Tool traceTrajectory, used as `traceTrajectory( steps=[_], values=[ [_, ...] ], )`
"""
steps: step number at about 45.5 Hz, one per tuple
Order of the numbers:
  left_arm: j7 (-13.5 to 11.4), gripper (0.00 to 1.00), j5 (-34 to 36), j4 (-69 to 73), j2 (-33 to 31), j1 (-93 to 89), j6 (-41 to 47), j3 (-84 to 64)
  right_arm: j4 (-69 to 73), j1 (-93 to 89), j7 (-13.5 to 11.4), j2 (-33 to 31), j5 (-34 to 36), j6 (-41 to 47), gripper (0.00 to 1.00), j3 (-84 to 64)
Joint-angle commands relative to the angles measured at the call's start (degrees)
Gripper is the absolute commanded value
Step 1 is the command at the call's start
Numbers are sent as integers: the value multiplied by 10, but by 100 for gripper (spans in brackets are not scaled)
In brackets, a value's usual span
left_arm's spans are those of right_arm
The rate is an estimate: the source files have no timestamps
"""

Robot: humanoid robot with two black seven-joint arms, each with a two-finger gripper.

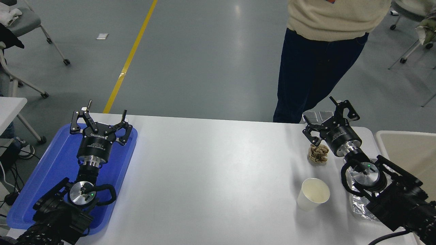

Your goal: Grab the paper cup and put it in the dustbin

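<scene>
The white paper cup [312,194] stands upright on the white table [211,170], right of centre and near the front, cream inside showing. The beige dustbin [408,149] stands off the table's right edge, only partly in view. My right gripper [318,110] is open and empty near the far right edge of the table, well beyond the cup and above a crumpled tan paper ball [318,153]. My left gripper [106,110] is open and parked over the blue tray [51,170] at the left.
A crinkled silver foil tray [361,207] lies under my right arm at the front right. A person in a cream sweater and dark trousers [313,68] stands at the far side, close to my right gripper. Wheeled chairs stand on the floor beyond.
</scene>
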Motion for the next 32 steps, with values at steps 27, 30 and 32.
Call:
traceTrajectory(
  steps=[27, 30, 32],
  values=[
    [0, 100, -1, 0, 0, 0, 0, 0, 21, 36, -4, -5, -94, 1, 100, -4],
    [0, 100, -1, 0, 0, 0, 0, 0, 21, 48, -4, -8, -124, 0, 100, -8],
    [0, 100, -1, 0, 0, 0, 0, 0, 19, 59, -5, -10, -142, -1, 100, -13]
  ],
)
